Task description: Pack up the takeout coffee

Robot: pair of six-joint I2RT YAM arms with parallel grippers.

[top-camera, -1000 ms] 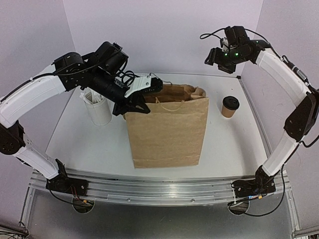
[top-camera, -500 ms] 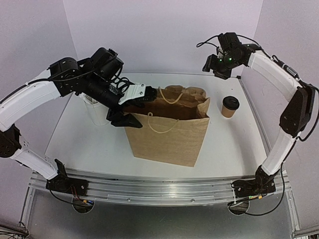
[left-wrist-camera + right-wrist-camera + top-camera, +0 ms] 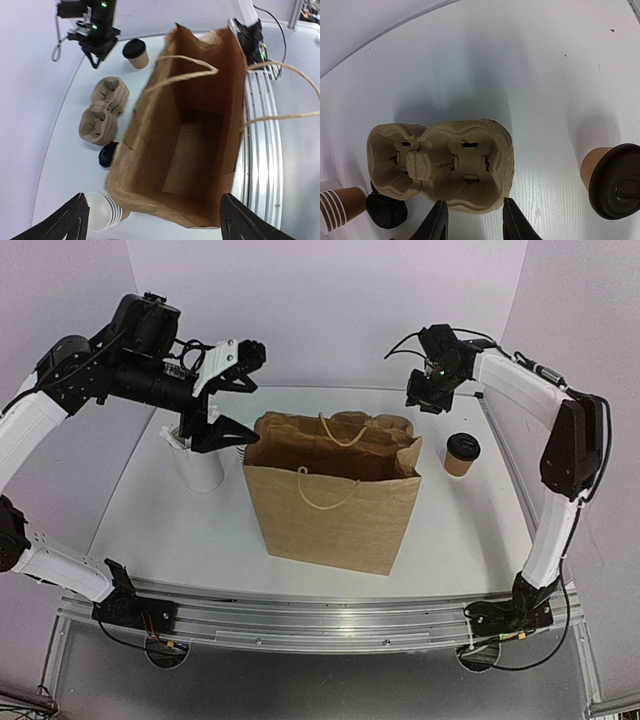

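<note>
Left gripper (image 3: 250,392) has pulled back, up and to the left of the paper bag (image 3: 335,505) whose rim it pinched a second ago. You see its jaws spread wide, holding nothing. Right gripper (image 3: 475,222) has dropped behind the bag, fingers slightly parted over the pulp cup carrier (image 3: 450,165), gripping nothing. Takeout coffee (image 3: 461,453) stands upright and lidded on the table (image 3: 150,530), right of the bag.
</note>
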